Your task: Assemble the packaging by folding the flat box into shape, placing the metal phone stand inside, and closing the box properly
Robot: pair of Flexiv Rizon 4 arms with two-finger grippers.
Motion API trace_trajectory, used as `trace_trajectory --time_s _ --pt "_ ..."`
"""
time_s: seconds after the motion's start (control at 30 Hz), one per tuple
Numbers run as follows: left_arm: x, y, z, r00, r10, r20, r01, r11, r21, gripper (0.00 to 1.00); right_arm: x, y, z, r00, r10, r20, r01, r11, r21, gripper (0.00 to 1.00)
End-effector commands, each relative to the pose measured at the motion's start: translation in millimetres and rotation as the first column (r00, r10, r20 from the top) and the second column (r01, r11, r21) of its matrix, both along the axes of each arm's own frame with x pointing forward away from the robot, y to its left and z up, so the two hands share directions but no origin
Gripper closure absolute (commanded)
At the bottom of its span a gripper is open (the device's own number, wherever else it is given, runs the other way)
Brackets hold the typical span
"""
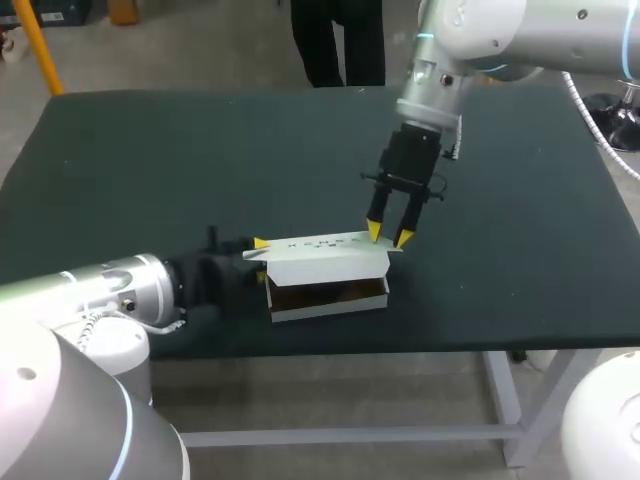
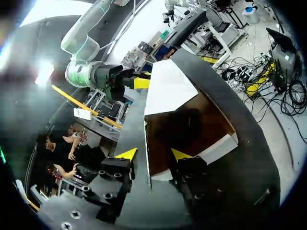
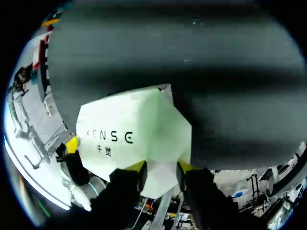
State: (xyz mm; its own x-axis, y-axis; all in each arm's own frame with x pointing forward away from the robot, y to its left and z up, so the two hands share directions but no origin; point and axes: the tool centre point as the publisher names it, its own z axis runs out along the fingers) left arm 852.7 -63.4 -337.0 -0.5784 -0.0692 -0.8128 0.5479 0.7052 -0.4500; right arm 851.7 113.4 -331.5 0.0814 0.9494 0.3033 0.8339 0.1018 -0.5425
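Note:
The white box (image 1: 325, 262) lies on the table's near middle. Its long open side faces the front and shows a brown, shadowed inside; I cannot tell whether the metal stand is in it. My left gripper (image 1: 262, 250) is at the box's left end. In the left wrist view this gripper (image 2: 153, 154) is open and straddles the end wall's white edge, with the box (image 2: 170, 88) ahead. My right gripper (image 1: 389, 236) points down at the box's right end. It is part shut with a white end flap (image 3: 160, 184) of the box (image 3: 129, 129) between its fingertips.
The dark green table (image 1: 150, 170) holds nothing else. Bare room lies behind and to both sides of the box. The table's front edge runs a short way ahead of the box. My right gripper (image 2: 129, 79) shows beyond the box in the left wrist view.

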Motion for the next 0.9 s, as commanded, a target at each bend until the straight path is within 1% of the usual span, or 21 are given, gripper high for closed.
trace_trajectory --time_s 0.03,0.13,0.17,0.2,0.23,0.27,0.33,0.4,0.43,0.47,0.5,0.53,0.57,0.6,0.63,0.7,0.73,0.8,0.83,0.87,0.9 --pt "-11.9 14 5.6 1.0 0.015 0.005 -0.015 1.0 -0.015 0.55 -0.4 -1 0 1.0 0.0 0.0 0.0 1.0 0.002 0.55" --pt "-16.2 25 8.9 0.999 0.034 -0.014 -0.034 0.999 0.011 0.51 -0.6 -1 0 1.0 0.0 0.0 0.0 1.0 0.002 0.55" --pt "-18.0 28 9.7 0.999 0.047 -0.021 -0.046 0.998 0.034 0.46 -0.7 -1 0 1.0 0.0 0.0 0.0 1.0 0.002 0.55" --pt "-20.0 33 11.0 0.998 0.05 -0.026 -0.049 0.998 0.043 0.36 -1.1 -1 0 1.0 0.0 0.0 0.0 1.0 0.002 0.55" --pt "-22.2 38 13.0 0.998 0.057 -0.032 -0.056 0.997 0.05 0.28 -1.1 -1 0 1.0 0.0 0.001 0.0 1.0 0.003 0.55" --pt "-23.8 43 15.7 0.997 0.07 -0.041 -0.068 0.997 0.047 0.25 -1.2 -1 0 1.0 0.0 0.002 0.0 1.0 0.004 0.55" --pt "-26.9 52 20.3 0.995 0.072 -0.063 -0.069 0.996 0.049 0.24 -1.2 -1 0 1.0 -0.001 0.004 0.001 1.0 0.005 0.55" --pt "-28.2 59 24.4 0.992 0.08 -0.1 -0.075 0.995 0.059 0.25 -1.2 -1 0 1.0 -0.001 0.006 0.001 1.0 0.005 0.55" --pt "-28.4 62 26.4 0.988 0.087 -0.124 -0.08 0.995 0.061 0.3 -1.3 -1 -1 1.0 -0.001 0.007 0.001 1.0 0.004 0.55" --pt "-27.2 65 28.2 0.983 0.09 -0.163 -0.08 0.994 0.068 0.3 -1.4 -1 -1 1.0 0.0 0.007 0.0 1.0 0.004 0.55" --pt "-25.6 67 30.2 0.978 0.109 -0.178 -0.098 0.993 0.072 0.28 -1.6 -1 -1 1.0 0.0 0.008 0.0 1.0 0.004 0.55" --pt "-24.0 69 32.9 0.971 0.112 -0.209 -0.1 0.993 0.063 0.27 -1.8 0 -1 1.0 0.001 0.008 -0.001 1.0 0.003 0.55" --pt "-23.2 71 35.5 0.966 0.104 -0.237 -0.09 0.994 0.069 0.23 -2.0 0 -1 1.0 0.001 0.009 -0.001 1.0 0.004 0.55" --pt "-22.3 72 37.9 0.96 0.118 -0.254 -0.1 0.992 0.083 0.02 -2.1 1 -1 1.0 0.002 0.009 -0.002 1.0 0.004 0.55" --pt "-20.1 74 41.5 0.947 0.131 -0.292 -0.11 0.99 0.087 0.0 -2.2 1 -1 1.0 0.003 0.009 -0.003 1.0 0.004 0.55" --pt "-18.4 78 46.9 0.924 0.146 -0.353 -0.108 0.986 0.126 0.0 -2.7 1 -1 1.0 0.004 0.01 -0.004 1.0 0.004 0.55" --pt "-16.2 83 52.2 0.906 0.167 -0.388 -0.126 0.984 0.128 0.0 -3.1 1 -1 1.0 0.004 0.011 -0.004 1.0 0.003 0.55" --pt "-14.7 89 58.7 0.877 0.173 -0.448 -0.113 0.981 0.158 0.0 -4.2 1 -1 1.0 0.003 0.013 -0.003 1.0 0.005 0.55" --pt "-14.0 90 60.3 0.868 0.183 -0.463 -0.115 0.979 0.171 0.0 -5.1 1 -1 1.0 0.002 0.014 -0.003 1.0 0.005 0.55" --pt "-10.8 93 63.7 0.846 0.209 -0.49 -0.127 0.972 0.196 0.0 -5.9 0 -2 1.0 0.002 0.014 -0.002 1.0 0.005 0.55" --pt "-6.8 95 65.8 0.829 0.263 -0.493 -0.161 0.957 0.24 0.0 -6.4 0 -2 1.0 0.001 0.015 -0.001 1.0 0.005 0.55"
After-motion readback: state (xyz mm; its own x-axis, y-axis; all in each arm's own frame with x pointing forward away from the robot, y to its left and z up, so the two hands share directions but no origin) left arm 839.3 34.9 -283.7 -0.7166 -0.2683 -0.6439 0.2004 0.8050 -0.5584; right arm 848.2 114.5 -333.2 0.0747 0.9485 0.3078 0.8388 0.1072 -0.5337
